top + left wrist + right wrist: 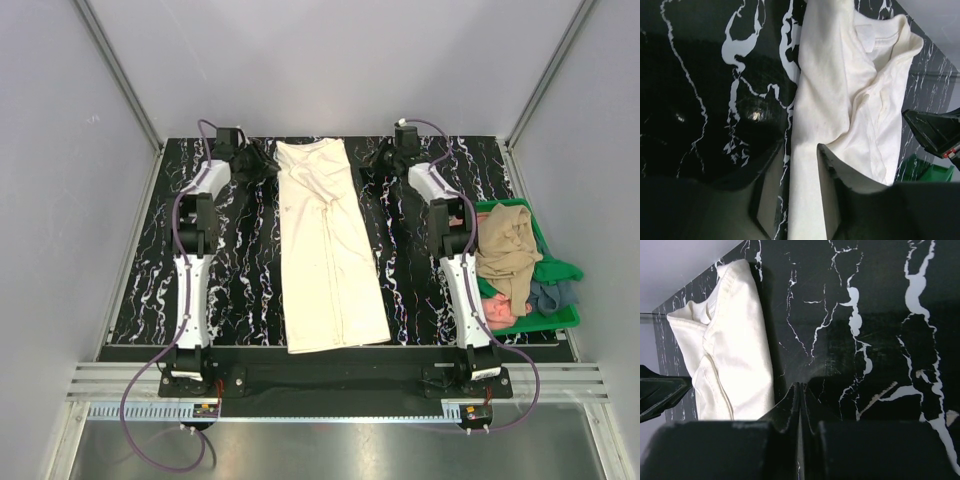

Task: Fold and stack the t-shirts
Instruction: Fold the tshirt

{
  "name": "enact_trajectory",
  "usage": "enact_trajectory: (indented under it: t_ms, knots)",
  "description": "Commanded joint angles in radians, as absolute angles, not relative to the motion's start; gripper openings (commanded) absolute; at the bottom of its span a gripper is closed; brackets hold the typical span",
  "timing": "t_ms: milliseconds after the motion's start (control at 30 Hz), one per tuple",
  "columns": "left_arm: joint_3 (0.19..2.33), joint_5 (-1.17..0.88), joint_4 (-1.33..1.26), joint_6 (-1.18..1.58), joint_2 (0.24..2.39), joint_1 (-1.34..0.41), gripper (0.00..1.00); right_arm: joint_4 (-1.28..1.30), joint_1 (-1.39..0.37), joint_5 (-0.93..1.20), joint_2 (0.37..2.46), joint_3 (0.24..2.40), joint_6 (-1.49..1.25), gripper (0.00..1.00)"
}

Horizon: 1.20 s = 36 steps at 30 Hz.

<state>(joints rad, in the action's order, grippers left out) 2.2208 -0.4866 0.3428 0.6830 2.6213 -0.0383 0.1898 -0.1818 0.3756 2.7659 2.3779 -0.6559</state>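
Observation:
A large cream t-shirt lies on the black marbled table, folded lengthwise into a long strip with its collar end at the far side. My left gripper is at the collar end's left edge. In the left wrist view its jaws stand open, and the shirt's edge lies flat in the gap, not pinched. My right gripper hovers over bare table just right of the collar end. Its fingers are pressed together on nothing, with the shirt to their left.
A green bin at the table's right edge holds a tan shirt, a salmon-pink one and a grey-blue one. The right arm's links run just beside the bin. Grey walls enclose the table on three sides.

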Motion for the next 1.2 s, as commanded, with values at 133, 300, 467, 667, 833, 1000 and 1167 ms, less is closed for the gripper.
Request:
enact_trajectory:
  t_ms: [133, 300, 467, 667, 833, 1000, 1167]
  knots:
    - [1.935, -0.359, 0.496, 0.543, 2.306, -0.006, 0.45, 0.328, -0.173, 0.33, 2.539, 2.228, -0.595, 0.31]
    - [1.529, -0.296, 0.509, 0.506, 1.947, -0.055, 0.48, 0.399, -0.169, 0.423, 2.196, 1.843, -0.561, 0.49]
    - [1.102, -0.276, 0.445, 0.549, 1.608, -0.176, 0.51, 0.452, -0.179, 0.388, 1.802, 1.343, -0.557, 0.52]
    - [0.824, -0.253, 0.425, 0.603, 1.404, -0.376, 0.52, 0.532, -0.335, 0.342, 1.439, 0.993, -0.574, 0.52]
    - [0.703, -0.25, 0.325, 0.705, 1.307, -0.532, 0.43, 0.529, -0.547, 0.2, 1.316, 0.893, -0.666, 0.42]
    - [0.626, -0.189, 0.298, 0.81, 1.224, -0.571, 0.4, 0.433, -0.764, 0.037, 1.304, 0.853, -0.721, 0.34]
    - [0.584, -0.14, 0.34, 0.801, 1.166, -0.571, 0.41, 0.416, -0.922, 0.008, 1.411, 0.89, -0.779, 0.33]
